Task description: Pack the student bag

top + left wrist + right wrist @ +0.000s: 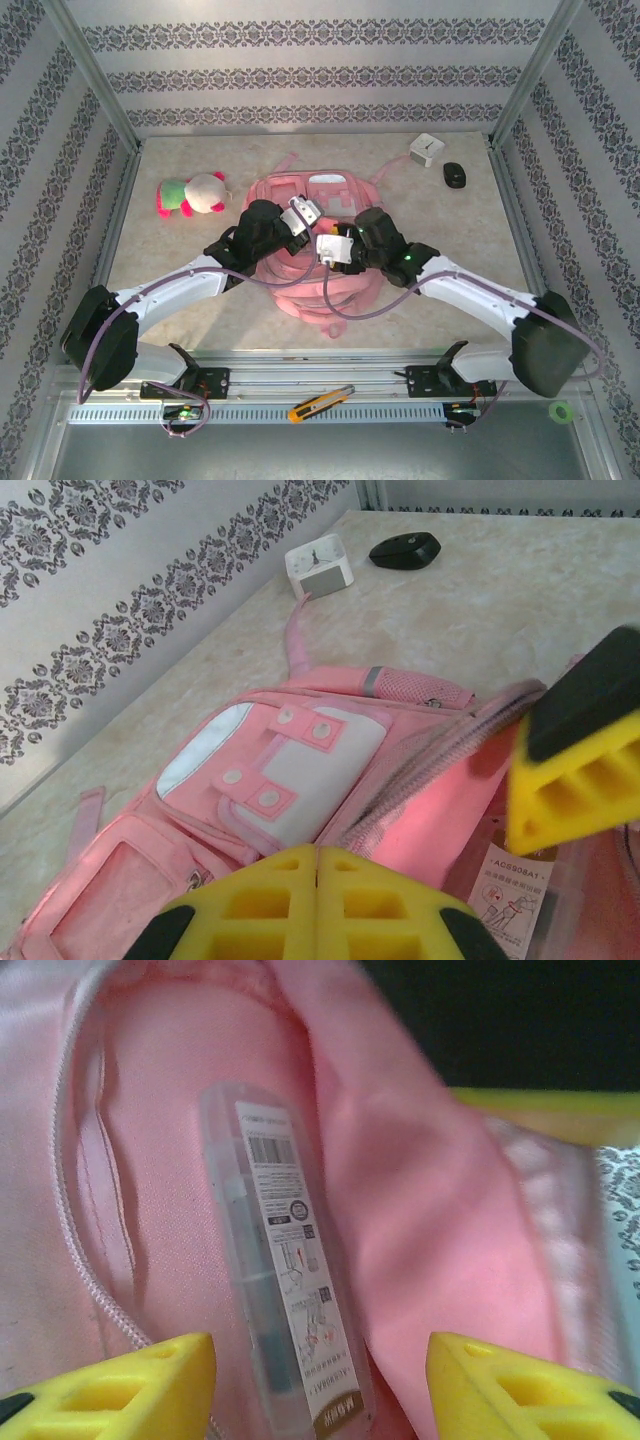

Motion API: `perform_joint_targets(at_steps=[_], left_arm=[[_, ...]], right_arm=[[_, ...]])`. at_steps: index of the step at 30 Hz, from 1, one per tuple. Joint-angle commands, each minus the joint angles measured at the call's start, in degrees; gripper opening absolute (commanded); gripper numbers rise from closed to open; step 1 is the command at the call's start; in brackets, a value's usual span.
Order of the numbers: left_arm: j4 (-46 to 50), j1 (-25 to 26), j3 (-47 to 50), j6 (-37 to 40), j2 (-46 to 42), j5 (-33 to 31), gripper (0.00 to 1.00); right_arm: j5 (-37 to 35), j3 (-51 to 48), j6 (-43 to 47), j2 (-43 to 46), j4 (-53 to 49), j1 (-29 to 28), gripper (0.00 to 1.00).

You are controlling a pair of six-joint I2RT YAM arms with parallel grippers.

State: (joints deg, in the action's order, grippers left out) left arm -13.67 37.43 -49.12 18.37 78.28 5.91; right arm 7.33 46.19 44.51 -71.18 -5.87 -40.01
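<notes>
Pink soft fabric makes up the student bag (335, 192), which lies in the middle of the table (450, 230) with white zip lines, a white pocket flap and its top unzipped. Pale marbled tabletop meets walls (300, 80) of patterned wallpaper. From the left wrist, the left claw (316, 865) is pressed shut, nothing visibly pinched. From the right wrist, the right claw (320, 1360) is spread wide and empty over a clear case (275, 1260) lying inside the bag.
</notes>
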Motion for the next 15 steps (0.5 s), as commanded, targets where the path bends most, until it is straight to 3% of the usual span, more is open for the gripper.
perform_joint_targets(at_steps=[1, 7, 11, 15], left_arm=[[-4.51, -0.66, 0.46, -4.64, -2.27, -2.38, 0.13], [-4.52, -0.69, 3.52, -13.17, -8.67, -4.30, 0.42], [-1.06, -0.71, 5.32, -18.40, -13.36, -7.59, 0.49], [4.30, -0.75, 7.59, -19.98, -17.21, -8.44, 0.57]], right_arm=[[-1.22, -1.99, -19.74, 6.18, 1.03, -0.43, 0.55], [-6.40, -5.59, -55.40, 12.02, 0.98, -7.16, 0.49], [-10.96, -7.10, -73.11, 9.56, 3.19, -13.00, 0.51], [-8.40, -6.88, -79.01, 6.55, 6.02, -13.42, 0.55]])
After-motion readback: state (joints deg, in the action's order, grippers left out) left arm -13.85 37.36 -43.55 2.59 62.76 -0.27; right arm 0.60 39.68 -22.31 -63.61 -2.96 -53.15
